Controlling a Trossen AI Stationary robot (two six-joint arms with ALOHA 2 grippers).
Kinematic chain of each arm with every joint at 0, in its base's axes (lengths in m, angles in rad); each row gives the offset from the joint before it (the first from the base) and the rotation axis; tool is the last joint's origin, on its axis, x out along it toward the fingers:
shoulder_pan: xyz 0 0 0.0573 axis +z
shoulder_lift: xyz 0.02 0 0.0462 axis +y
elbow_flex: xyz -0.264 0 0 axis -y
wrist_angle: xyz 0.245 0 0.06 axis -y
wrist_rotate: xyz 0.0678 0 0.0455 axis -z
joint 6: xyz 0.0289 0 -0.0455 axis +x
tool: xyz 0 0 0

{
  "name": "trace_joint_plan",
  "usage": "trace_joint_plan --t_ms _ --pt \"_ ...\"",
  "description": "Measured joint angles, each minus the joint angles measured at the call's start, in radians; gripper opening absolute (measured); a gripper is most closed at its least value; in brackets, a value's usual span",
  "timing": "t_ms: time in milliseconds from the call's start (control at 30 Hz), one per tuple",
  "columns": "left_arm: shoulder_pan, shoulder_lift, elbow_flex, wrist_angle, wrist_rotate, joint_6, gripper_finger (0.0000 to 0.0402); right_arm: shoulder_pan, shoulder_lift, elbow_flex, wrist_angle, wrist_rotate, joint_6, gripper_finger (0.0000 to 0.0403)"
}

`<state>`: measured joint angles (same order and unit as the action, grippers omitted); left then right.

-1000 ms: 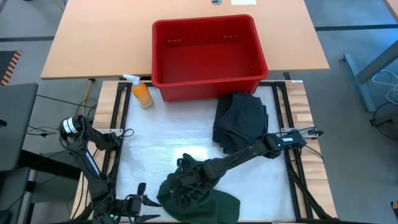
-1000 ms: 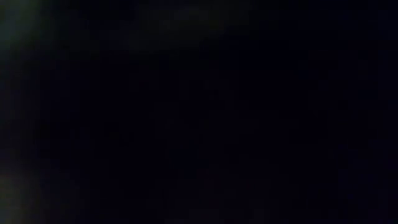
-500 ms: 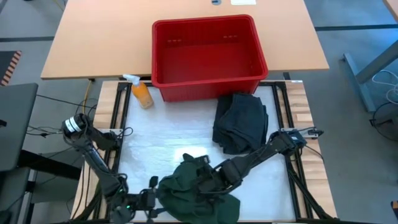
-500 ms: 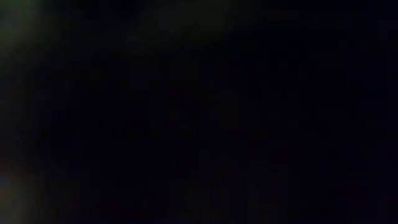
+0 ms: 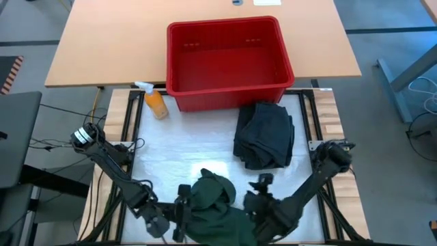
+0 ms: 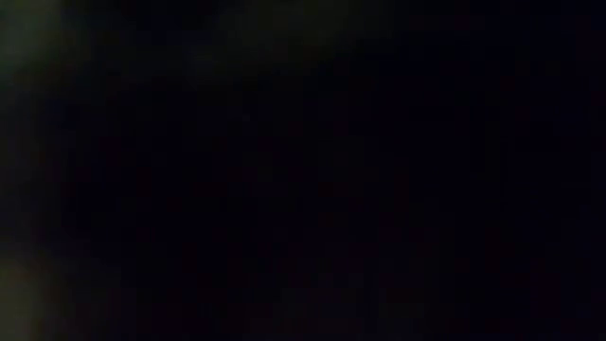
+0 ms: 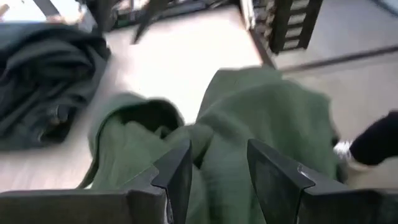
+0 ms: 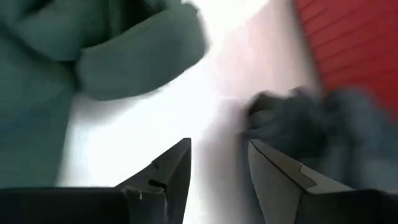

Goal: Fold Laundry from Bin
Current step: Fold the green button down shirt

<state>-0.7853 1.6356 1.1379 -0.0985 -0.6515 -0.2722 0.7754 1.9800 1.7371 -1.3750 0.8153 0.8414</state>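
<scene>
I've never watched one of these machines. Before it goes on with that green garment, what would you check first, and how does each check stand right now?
1. Green garment on the white table surface, not in the bin: ok.
2. Garment spread flat for folding: not ok, it lies bunched.
3. Left gripper at the garment, jaws apart with cloth between them: ok; whether it grips, cannot tell.
4. Right gripper free of cloth, jaws open over bare surface: ok.
5. Folded dark pile clear of the work, beside the red bin: ok.
6. Low view usable: not ok, it is dark.
</scene>
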Motion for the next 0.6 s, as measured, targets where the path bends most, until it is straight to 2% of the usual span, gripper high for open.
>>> trace_joint_plan --t_ms 133,300,467,600 --pt "0.058 0.002 0.007 -0.027 0.108 -0.008 0.0144 0.067 -0.146 -0.327 0.382 -0.019 0.097 0.0184" --pt "0.104 0.002 0.007 -0.059 0.191 -0.016 0.0144 0.128 -0.276 -0.626 0.975 0.041 0.020 0.0184" --pt "0.121 0.003 0.007 -0.123 0.227 -0.049 0.0144 0.141 -0.296 -0.773 1.485 0.132 -0.229 0.0184" --pt "0.124 0.003 0.007 -0.177 0.264 -0.093 0.0144 0.128 -0.252 -0.799 1.681 0.155 -0.380 0.0184"
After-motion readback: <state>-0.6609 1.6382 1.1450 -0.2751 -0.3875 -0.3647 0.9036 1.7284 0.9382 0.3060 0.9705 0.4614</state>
